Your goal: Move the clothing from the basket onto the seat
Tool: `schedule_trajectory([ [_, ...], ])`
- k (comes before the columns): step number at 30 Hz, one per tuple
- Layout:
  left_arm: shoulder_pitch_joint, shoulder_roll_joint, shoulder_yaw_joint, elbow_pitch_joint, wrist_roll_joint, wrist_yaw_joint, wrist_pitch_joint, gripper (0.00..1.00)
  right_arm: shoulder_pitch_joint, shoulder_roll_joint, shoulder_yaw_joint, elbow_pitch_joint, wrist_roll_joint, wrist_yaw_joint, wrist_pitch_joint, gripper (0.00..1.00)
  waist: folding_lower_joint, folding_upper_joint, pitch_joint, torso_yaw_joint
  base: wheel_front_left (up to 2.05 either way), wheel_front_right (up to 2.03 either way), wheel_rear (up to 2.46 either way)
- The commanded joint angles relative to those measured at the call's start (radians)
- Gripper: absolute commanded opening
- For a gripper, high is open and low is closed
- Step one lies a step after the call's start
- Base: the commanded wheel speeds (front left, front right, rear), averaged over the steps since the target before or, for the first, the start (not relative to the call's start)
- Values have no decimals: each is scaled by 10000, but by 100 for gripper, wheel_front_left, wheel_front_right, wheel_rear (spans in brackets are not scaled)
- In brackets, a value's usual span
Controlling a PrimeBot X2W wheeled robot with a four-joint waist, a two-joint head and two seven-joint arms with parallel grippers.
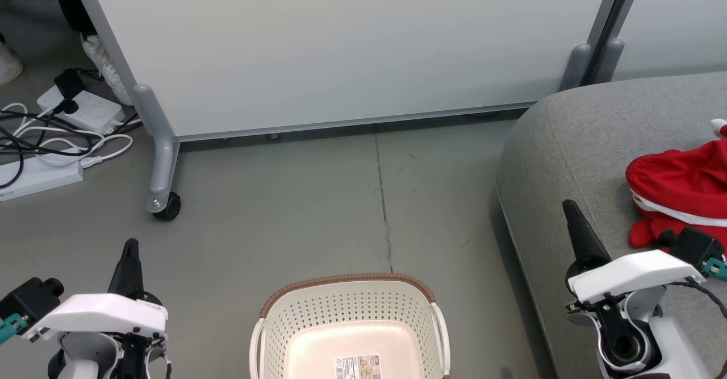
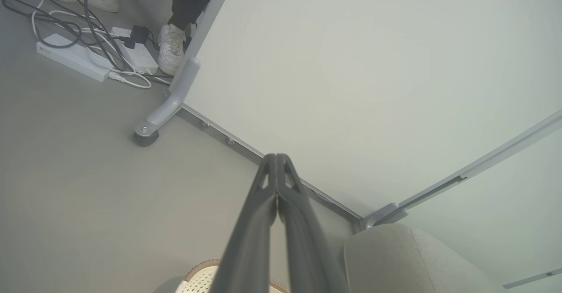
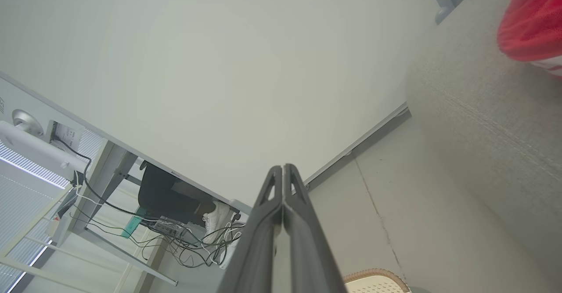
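Observation:
The cream perforated basket (image 1: pixel 346 311) with a brown rim stands on the floor at the bottom middle, showing a bare bottom with a paper sticker. The red clothing (image 1: pixel 679 188) with white stripes lies bunched on the grey seat (image 1: pixel 568 140) at the right; a red edge of the clothing (image 3: pixel 533 20) shows on the seat (image 3: pixel 483 130) in the right wrist view. My left gripper (image 1: pixel 130 248) is shut and holds nothing, left of the basket; its fingertips (image 2: pixel 275 157) meet. My right gripper (image 1: pixel 569 208) is shut and holds nothing, over the seat's front edge, left of the clothing.
A white partition panel (image 1: pixel 341 49) on grey castor legs (image 1: pixel 162 191) stands behind the basket. Power strips and cables (image 1: pixel 62 129) lie on the floor at the far left, with a person's white shoe (image 2: pixel 171 49) beside them. The basket's rim (image 2: pixel 197 275) shows below my left fingers.

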Motion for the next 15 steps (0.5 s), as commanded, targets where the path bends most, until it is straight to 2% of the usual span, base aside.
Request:
schedule_trajectory([
  [1,-412,74,207,-21,-274,-118,76,0,-394,-82,21,61,359,10,63,0,0,-1,2,-4,0,0,0],
  [15,-979,-145,889,409,-1686,-498,496,0,-1159,-101,112,862,2066,13,214,0,0,-1,19,-45,0,0,0],
])
